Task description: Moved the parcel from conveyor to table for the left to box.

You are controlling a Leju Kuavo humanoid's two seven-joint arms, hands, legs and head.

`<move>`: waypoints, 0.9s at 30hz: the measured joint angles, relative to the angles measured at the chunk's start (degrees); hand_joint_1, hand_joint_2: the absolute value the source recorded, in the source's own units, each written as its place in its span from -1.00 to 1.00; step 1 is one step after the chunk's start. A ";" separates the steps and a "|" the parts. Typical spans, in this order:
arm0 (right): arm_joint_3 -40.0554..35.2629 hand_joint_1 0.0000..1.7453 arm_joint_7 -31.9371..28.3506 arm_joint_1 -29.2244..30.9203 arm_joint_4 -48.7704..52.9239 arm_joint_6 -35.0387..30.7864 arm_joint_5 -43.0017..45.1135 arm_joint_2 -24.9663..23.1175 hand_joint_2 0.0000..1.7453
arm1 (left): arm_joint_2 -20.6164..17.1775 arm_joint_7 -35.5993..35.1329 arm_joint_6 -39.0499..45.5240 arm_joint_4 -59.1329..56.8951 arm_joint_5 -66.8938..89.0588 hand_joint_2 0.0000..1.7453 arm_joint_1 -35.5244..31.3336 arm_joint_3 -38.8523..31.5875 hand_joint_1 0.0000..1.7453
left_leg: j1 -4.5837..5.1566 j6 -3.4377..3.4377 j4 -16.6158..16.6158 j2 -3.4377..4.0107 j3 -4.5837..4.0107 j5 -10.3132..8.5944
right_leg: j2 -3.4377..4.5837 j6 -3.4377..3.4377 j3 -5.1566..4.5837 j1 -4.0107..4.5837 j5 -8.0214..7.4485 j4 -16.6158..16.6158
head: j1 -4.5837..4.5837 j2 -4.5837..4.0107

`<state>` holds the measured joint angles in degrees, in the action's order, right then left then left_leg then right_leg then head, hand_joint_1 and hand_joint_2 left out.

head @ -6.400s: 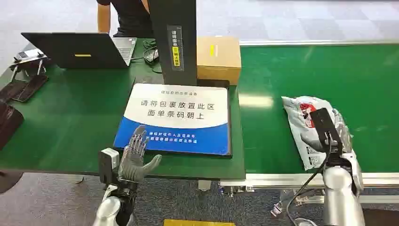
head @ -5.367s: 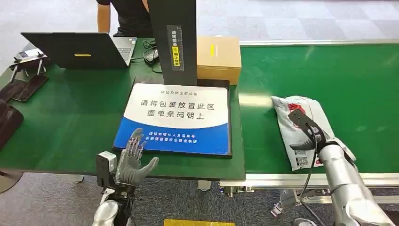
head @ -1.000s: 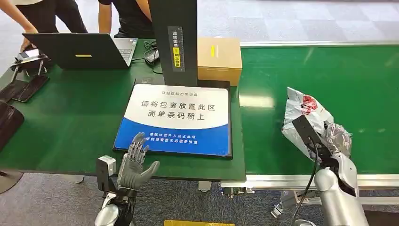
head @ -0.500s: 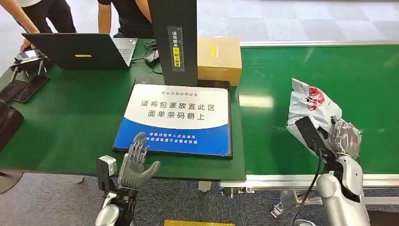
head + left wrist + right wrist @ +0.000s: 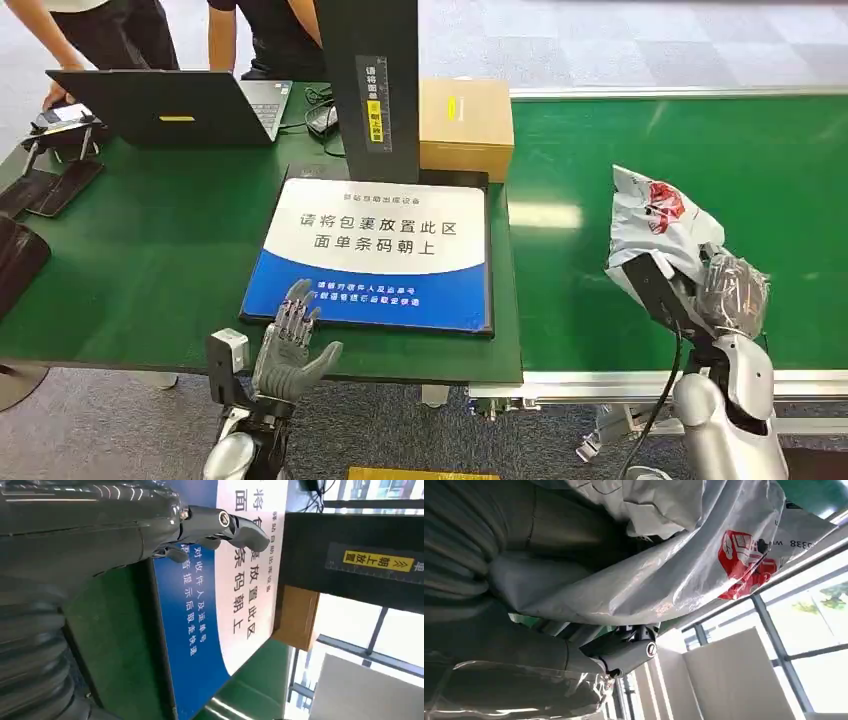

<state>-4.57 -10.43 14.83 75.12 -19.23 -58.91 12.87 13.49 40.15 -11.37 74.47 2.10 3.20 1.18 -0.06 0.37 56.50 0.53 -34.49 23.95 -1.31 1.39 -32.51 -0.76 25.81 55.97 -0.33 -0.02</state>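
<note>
Grey-white plastic crinkles around the parcel (image 5: 660,222), a soft mailer bag with a red logo, held up off the green conveyor (image 5: 700,140) at the right of the head view. The right robot hand (image 5: 722,292) grips the bag from below, its fingers wrapped in the plastic; in the right wrist view the bag (image 5: 684,570) drapes over the dark fingers (image 5: 624,652) and hides most of them. At the lower left of the head view the left robot hand (image 5: 290,345) is raised with fingers spread and holds nothing, just at the near edge of the green table (image 5: 150,260). Ahead of it on the table lies a flat sign (image 5: 380,250), white above and blue below, with printed characters. Behind the sign rises a black post (image 5: 375,85), and a brown cardboard box (image 5: 465,125) sits to its right. A dark laptop (image 5: 160,105) stands open at the upper left of the frame, with people (image 5: 250,35) standing behind the table.
</note>
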 measured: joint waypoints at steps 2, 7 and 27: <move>-1.14 1.00 -0.76 -0.43 0.94 0.48 -1.05 0.00 1.00 | 0.00 0.00 -0.09 -0.13 0.00 1.00 -0.42 0.02 -1.00 | 0.00 -0.01 0.00 0.00 0.00 0.01 | 0.00 0.00 -0.01 0.00 0.00 0.00 | 0.02 0.00; -5.07 1.00 -2.05 -0.88 2.42 1.73 -3.96 0.00 1.00 | 0.00 0.00 -0.31 -0.46 0.00 1.00 -0.87 0.17 -1.00 | 0.00 -0.01 -0.01 0.01 0.00 0.00 | 0.00 0.00 -0.01 0.00 0.00 0.00 | 0.02 0.00; -24.39 1.00 -5.79 8.17 -1.16 0.44 -12.28 0.09 1.00 | 0.00 0.00 -0.28 -0.92 -0.07 1.00 -1.59 -0.09 -1.00 | 0.00 0.00 0.00 0.01 -0.07 0.00 | 0.01 0.00 -0.07 0.00 0.00 0.02 | 0.02 0.00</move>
<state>-28.96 -16.22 23.00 73.97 -18.80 -71.19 12.96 13.49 40.15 -11.65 73.55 2.03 1.61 1.09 -0.07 0.36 56.50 0.54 -34.55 23.95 -1.30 1.39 -32.58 -0.76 25.81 55.99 -0.31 -0.02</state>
